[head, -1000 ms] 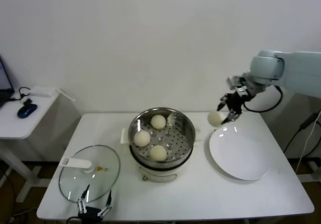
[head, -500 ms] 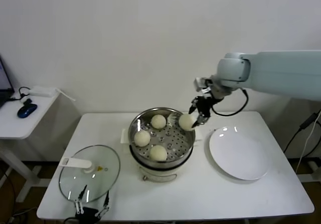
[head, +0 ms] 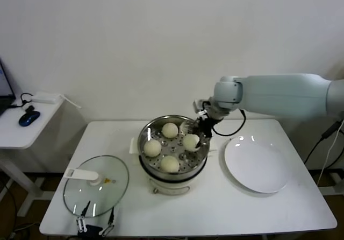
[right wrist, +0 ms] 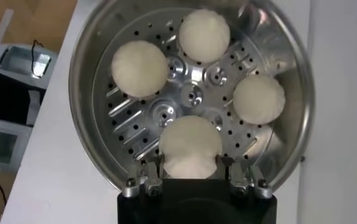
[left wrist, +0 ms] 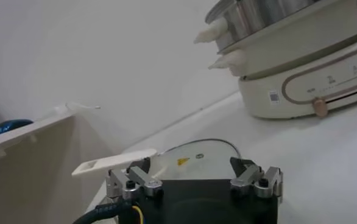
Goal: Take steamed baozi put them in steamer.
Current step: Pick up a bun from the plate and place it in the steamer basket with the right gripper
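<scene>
The steamer (head: 172, 118) stands mid-table on its white base. Three baozi lie on its perforated tray (head: 170, 130) (head: 152, 148) (head: 170, 164). My right gripper (head: 200, 138) reaches into the steamer's right side and is shut on a fourth baozi (head: 191, 142), low over the tray. In the right wrist view this baozi (right wrist: 190, 146) sits between the fingers (right wrist: 152, 167) of the right gripper (right wrist: 190, 167), with the other three (right wrist: 204, 35) (right wrist: 139, 69) (right wrist: 259, 99) beyond it inside the steamer (right wrist: 81, 91). My left gripper (head: 95, 225) is open and empty at the table's front edge.
A flat white plate (head: 258, 164) lies right of the steamer. The glass lid (head: 97, 186) with a white handle lies at the front left, just beyond the left gripper (left wrist: 192, 176). A side table with a blue mouse (head: 28, 118) stands further left.
My right gripper has carried the baozi left from above the plate's edge and down into the right side of the steamer. The left gripper has barely moved.
</scene>
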Controlling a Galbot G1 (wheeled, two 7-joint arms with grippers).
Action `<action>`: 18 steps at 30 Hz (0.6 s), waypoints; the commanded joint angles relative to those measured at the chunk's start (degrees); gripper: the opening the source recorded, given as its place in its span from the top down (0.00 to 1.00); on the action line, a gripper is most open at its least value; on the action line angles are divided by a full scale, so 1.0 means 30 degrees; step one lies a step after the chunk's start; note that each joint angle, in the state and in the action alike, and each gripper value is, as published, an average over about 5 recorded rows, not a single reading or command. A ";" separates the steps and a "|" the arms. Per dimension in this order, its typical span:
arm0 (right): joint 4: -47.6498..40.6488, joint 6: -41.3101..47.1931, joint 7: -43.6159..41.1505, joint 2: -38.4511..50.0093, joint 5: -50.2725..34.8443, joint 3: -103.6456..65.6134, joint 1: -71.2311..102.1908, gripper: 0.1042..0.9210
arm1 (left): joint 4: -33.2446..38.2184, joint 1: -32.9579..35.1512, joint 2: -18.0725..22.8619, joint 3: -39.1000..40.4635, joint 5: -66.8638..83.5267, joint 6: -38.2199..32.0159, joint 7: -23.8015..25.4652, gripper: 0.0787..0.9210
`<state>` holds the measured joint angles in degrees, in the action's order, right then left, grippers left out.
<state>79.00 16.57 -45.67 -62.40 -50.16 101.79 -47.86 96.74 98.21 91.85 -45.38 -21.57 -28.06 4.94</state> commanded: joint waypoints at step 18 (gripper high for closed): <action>0.1053 0.0386 0.1679 0.2191 -0.1902 -0.0355 -0.1673 0.12 | 0.0360 0.0172 0.0012 0.0043 -0.0134 0.0054 -0.0026 0.12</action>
<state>77.04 16.46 -44.77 -61.31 -50.57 99.99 -45.36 97.27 98.59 91.91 -45.32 -21.82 -28.05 4.85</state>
